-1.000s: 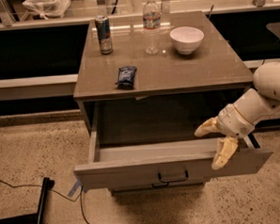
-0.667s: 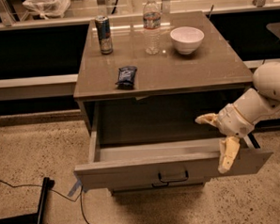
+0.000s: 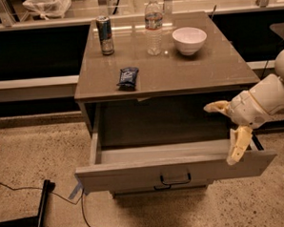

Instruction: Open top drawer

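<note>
The top drawer (image 3: pixel 135 174) of the grey-beige cabinet stands pulled far out, its inside looking empty. Its flat front carries a small black loop handle (image 3: pixel 175 179) at the centre. A second handle of a lower drawer (image 3: pixel 161 187) peeks out just beneath. My gripper (image 3: pixel 224 132) is at the drawer's right end, above its right corner and apart from the handle. Its two cream fingers are spread wide, one pointing left (image 3: pixel 215 106) and one hanging down (image 3: pixel 238 145). It holds nothing.
On the cabinet top (image 3: pixel 216 68) stand a drink can (image 3: pixel 105 35), a water bottle (image 3: pixel 153 25), a white bowl (image 3: pixel 189 40) and a dark snack packet (image 3: pixel 127 77). A black cable and stand leg (image 3: pixel 40 214) lie on the speckled floor at the left.
My gripper has risen a little and its fingers have spread wider. The drawer has stayed pulled out.
</note>
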